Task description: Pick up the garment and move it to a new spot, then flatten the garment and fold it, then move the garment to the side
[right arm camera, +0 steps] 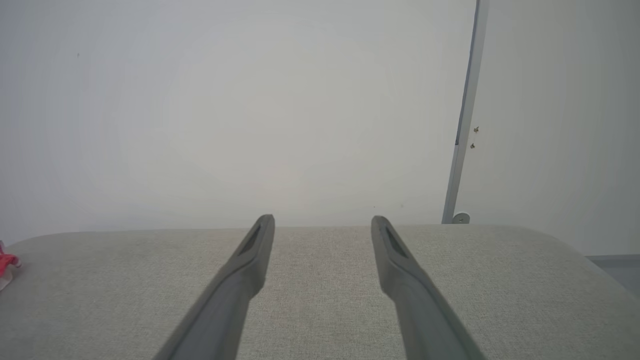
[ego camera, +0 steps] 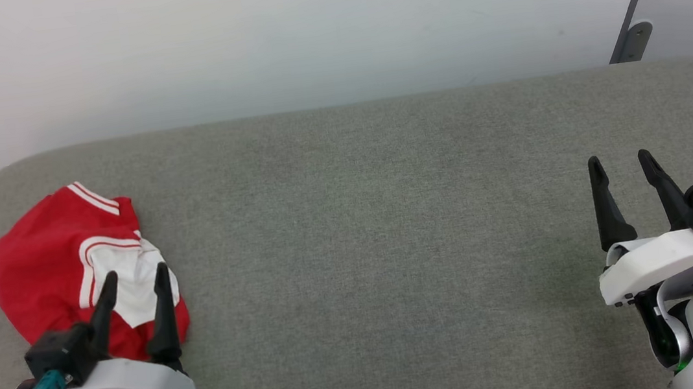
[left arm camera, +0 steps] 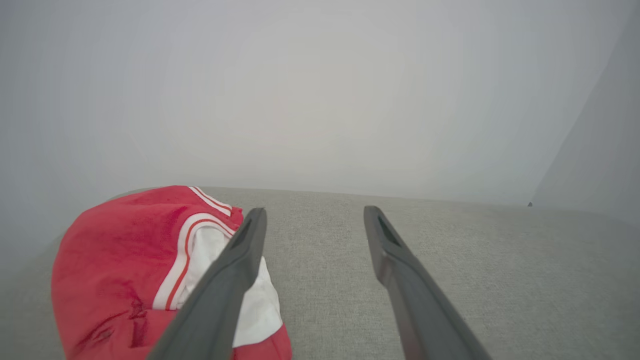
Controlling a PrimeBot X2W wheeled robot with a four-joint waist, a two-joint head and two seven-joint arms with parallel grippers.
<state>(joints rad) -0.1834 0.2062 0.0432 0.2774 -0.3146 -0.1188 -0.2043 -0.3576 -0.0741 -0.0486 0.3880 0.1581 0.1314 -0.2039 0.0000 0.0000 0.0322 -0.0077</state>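
The garment (ego camera: 51,261) lies crumpled at the left end of the grey table, red with a white sleeve and striped trim showing; its numerals are hidden. My left gripper (ego camera: 136,275) is open above the garment's near right edge, nothing between its fingers. In the left wrist view the garment (left arm camera: 130,265) sits left of and partly behind the left finger, and the left gripper (left arm camera: 315,212) spans bare cloth. My right gripper (ego camera: 620,160) is open at the table's right end, far from the garment. A red sliver of the garment (right arm camera: 6,265) shows at the far left edge of the right wrist view.
The grey fabric-covered table (ego camera: 377,230) has rounded corners and runs across the head view. A pale wall stands behind it. A grey metal post with a bracket (ego camera: 634,38) leans at the back right.
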